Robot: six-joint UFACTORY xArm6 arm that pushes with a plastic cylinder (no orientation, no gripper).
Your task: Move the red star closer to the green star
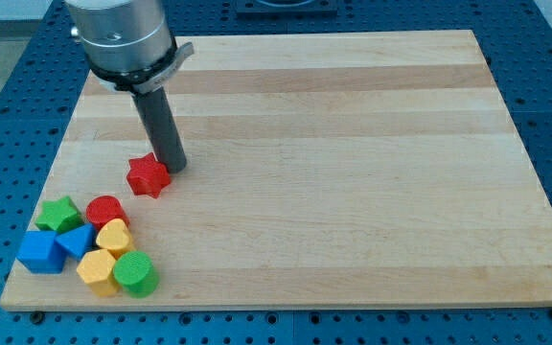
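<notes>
Touching red star point(148, 176) from its upper right, my tip point(174, 167); nothing held.

The robot arm point(123, 34) is cut off by the view's top edge; only its lower housing shows. My tip point(174, 168) is just beside the red star point(148, 175); contact cannot be confirmed. The blue triangular block point(75, 241) is partly hidden behind neighbouring blocks, so its shape is uncertain.
</notes>
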